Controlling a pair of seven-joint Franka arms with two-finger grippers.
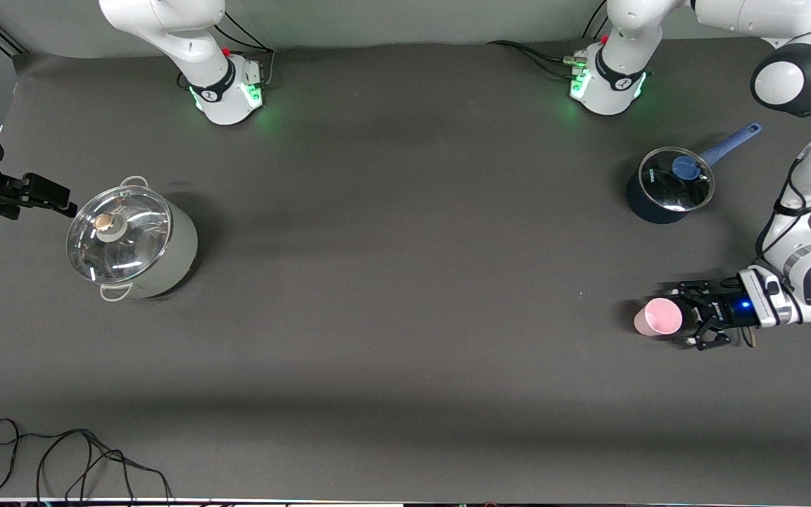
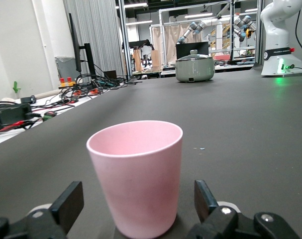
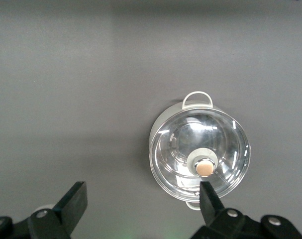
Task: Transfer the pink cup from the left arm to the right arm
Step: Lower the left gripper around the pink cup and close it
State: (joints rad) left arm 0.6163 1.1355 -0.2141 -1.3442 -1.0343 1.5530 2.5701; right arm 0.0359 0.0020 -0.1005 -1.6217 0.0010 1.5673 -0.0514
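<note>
Dark grey matting covers the table [image 1: 405,282], and you have plenty of bare room across its middle for the handover. Largest on it is the pale lidded stockpot [image 1: 131,239] at the right arm's end; in the front view the right gripper [image 1: 60,199] hangs at about ten o'clock from its lid, fingers [image 3: 73,199] spread wide and holding nothing, while that arm waits. Next in size, the dark blue-handled saucepan [image 1: 667,186] sits at the left arm's end, at roughly twelve o'clock from the pink cup [image 1: 657,317] and farther from the front camera, well apart from it.

Your key relation is at the cup. It stands upright on the matting, mouth up, long axis vertical, at the left arm's end. The left gripper [image 1: 690,322] lies low at its three o'clock in the front view, pointing toward nine. In the left wrist view the cup [image 2: 136,174] sits just ahead of the spread fingers [image 2: 68,201], with a gap on each side, so nothing is pinched. I judge you need only move forward, close and lift, then carry toward nine o'clock, where the path looks unobstructed.
</note>
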